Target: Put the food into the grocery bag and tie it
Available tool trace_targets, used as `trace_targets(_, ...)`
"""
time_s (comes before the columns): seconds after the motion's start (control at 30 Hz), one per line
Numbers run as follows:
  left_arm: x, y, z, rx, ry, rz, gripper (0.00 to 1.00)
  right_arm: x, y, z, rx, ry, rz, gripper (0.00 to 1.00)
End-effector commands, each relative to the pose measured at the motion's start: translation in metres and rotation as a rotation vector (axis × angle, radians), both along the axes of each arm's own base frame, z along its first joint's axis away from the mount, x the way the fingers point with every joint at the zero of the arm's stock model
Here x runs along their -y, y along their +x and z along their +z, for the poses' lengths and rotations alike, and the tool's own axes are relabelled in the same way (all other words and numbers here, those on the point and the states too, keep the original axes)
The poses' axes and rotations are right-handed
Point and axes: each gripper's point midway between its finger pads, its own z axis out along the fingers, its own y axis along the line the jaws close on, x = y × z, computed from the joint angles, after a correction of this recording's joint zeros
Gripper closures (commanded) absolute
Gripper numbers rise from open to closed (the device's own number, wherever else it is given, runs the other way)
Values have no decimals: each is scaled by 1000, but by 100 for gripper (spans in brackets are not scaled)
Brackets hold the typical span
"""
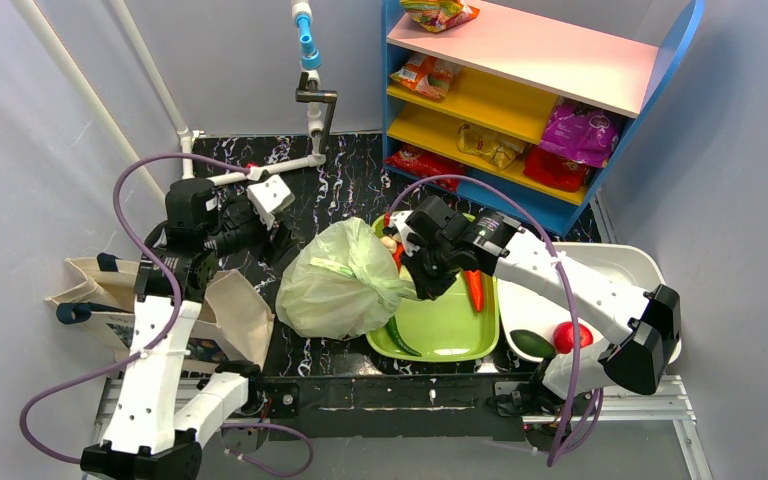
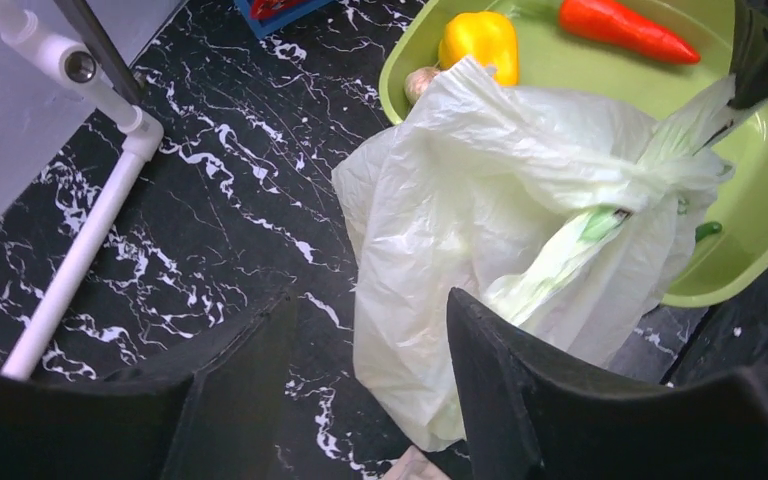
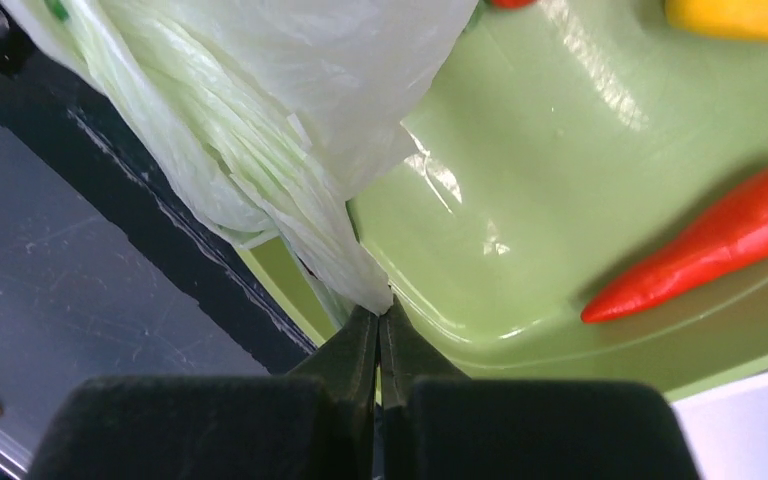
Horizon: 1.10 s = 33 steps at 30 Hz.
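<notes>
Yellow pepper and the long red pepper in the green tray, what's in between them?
Nothing. Between the shiny yellow bell pepper and the long red pepper lies only bare green plastic tray, as the left wrist view shows.

This is a robotics lab cell dressed up as a toy grocery shop: plain grey partition walls (image 1: 20, 200) close in a black marble-patterned table (image 1: 350, 170); the left arm (image 1: 155, 370) and right arm (image 1: 570, 275) are mounted at its near edge by an aluminium rail (image 1: 660, 405), with purple cables (image 1: 125, 190) looping from them; a white pipe frame (image 1: 90, 95) stands behind. The shop part is a small blue shelf unit (image 1: 560, 55) with pink and yellow boards holding snack packets (image 1: 580, 132); in front of it are a green tray (image 1: 450, 325) and a white tub (image 1: 630, 258) of produce, a grocery bag (image 1: 340, 280) and a canvas tote (image 1: 235, 310).
</notes>
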Motion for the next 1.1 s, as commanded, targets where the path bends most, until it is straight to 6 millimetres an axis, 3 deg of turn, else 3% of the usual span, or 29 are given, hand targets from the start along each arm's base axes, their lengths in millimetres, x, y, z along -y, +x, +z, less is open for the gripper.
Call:
trace_targets(0.0, -4, -26, -14, -56, 136, -94, 45, 16, -8, 6, -25, -54, 27, 99)
trace_targets(0.07, -14, -35, -32, -109, 194, -59, 42, 14, -8, 10, -26, -40, 35, 99)
trace_targets(0.13, -14, -49, -38, -141, 188, -74, 40, 10, -7, 17, -19, -22, 39, 99)
trace_targets(0.33, 21, -79, -14, -168, 12, -261, 37, 5, -2, 24, -1, -11, 44, 99)
trace_targets(0.53, 44, -82, -8, -163, 12, -402, 37, 2, 0, 24, -6, -26, 55, 99)
trace_targets(0.73, 63, -77, -28, -214, 82, -495, 38, 1, 0, 24, -15, -25, 55, 99)
trace_targets(1.07, 73, -53, -46, -185, 160, -505, 47, 11, -5, 22, -7, -38, 52, 99)
